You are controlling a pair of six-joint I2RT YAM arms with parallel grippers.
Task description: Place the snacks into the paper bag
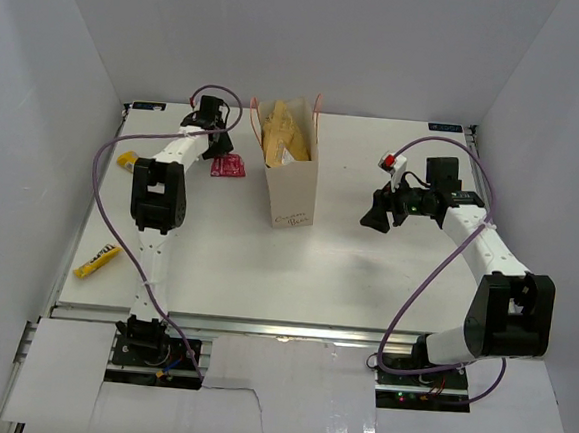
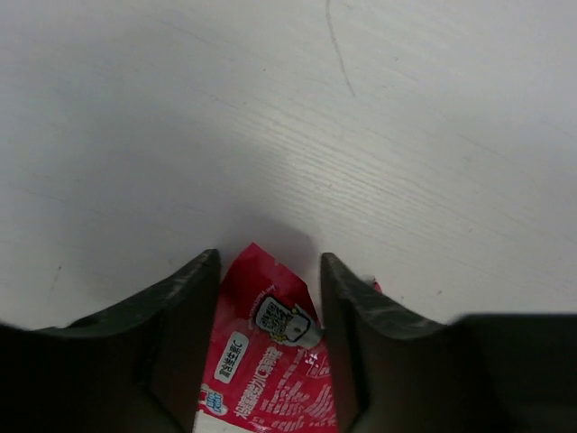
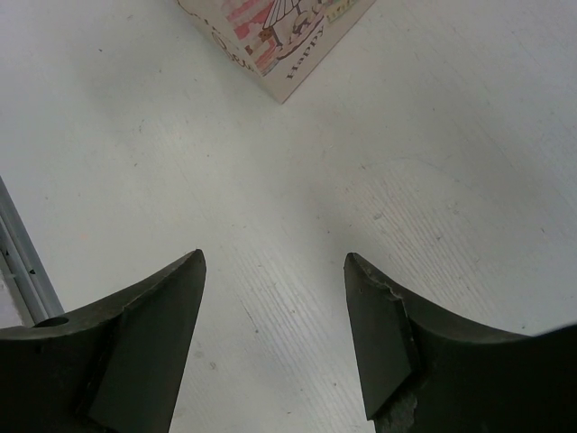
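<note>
- At upper centre of the top view, the paper bag (image 1: 293,192) stands upright with the brown-gold pouch (image 1: 284,136) inside; the left hand (image 1: 217,151) is over the red wrapper (image 1: 229,167) just to its left
- Left wrist: the jaws are spread astride the red wrapper and not pinching it; grasping seems in hand, and the next move calls for closing, then lifting it over the bag's mouth
- Right wrist: the right hand (image 3: 275,262) is spread wide and empty above the bare surface (image 3: 433,180)

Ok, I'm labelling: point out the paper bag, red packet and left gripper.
paper bag (image 1: 293,192): top view, front wall.
red packet (image 2: 270,383): left wrist view, printed face.
left gripper (image 2: 269,262): left wrist view, between fingertips.
</note>
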